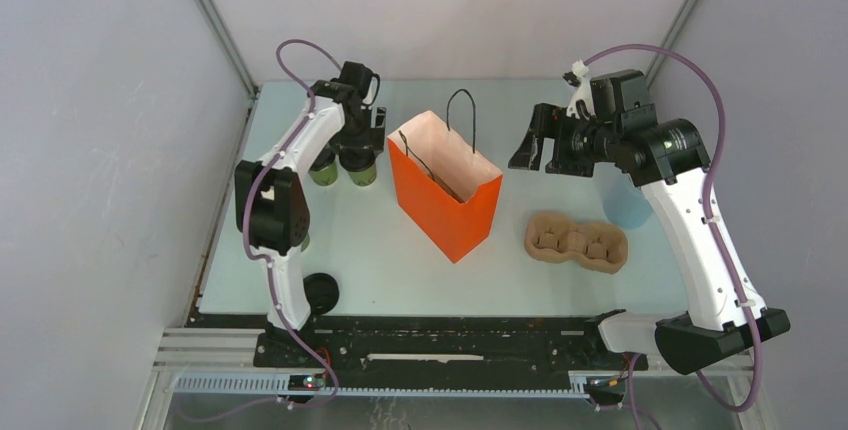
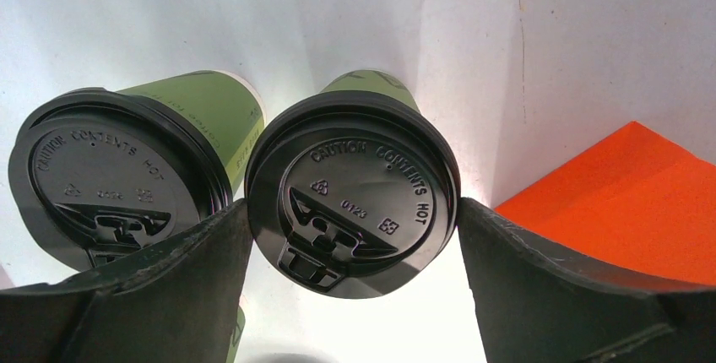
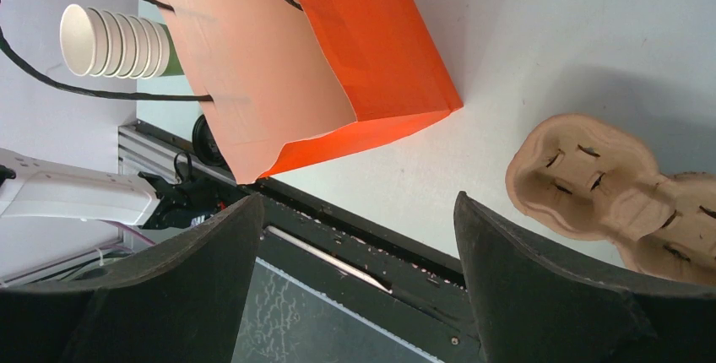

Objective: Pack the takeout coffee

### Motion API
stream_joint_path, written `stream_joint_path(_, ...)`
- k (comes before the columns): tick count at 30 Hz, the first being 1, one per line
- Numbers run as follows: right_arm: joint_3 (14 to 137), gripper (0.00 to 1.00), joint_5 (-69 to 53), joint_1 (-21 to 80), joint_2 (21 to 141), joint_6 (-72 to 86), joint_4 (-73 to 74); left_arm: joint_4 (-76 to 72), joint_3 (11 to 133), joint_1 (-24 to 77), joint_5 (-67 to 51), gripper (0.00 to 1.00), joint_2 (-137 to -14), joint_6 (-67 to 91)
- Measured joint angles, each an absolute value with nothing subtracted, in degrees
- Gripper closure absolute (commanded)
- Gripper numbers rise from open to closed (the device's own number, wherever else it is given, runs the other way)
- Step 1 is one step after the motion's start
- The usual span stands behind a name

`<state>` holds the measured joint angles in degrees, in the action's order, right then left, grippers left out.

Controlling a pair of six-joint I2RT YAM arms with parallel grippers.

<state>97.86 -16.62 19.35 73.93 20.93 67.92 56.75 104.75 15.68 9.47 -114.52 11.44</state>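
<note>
The top camera looks down over the whole table (image 1: pixel 370 260) from its near side. The left wrist camera sits close above two lidded cups (image 2: pixel 355 198). The right wrist camera faces the near edge. All share the orange bag (image 1: pixel 445 205).

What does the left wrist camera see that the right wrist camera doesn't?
Only the left wrist view shows two green coffee cups with black lids: the left cup and the right cup, side by side. Only the right wrist view shows the brown cup carrier and the black front rail. Both show the orange bag and the white table.
</note>
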Motion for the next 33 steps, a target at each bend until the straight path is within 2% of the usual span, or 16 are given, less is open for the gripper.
stream_joint_path(9,97.43,0.09,-17.06,19.25,73.82,20.93,67.92,56.93,104.77,15.68,9.91,0.00,-114.32,11.46)
stream_joint_path(15,97.17,0.09,-17.21,19.20,73.78,20.93,67.90,56.97,104.77,15.68,9.89,0.00,-113.75,11.51)
stream_joint_path(22,97.17,0.09,-18.11,19.20,73.76,20.93,67.90,56.90,104.73,15.68,9.91,0.14,-113.36,11.60)
stream_joint_path(33,97.17,0.09,-18.48,19.20,73.76,20.93,67.90,56.38,103.81,15.68,10.15,0.16,-113.10,11.55)
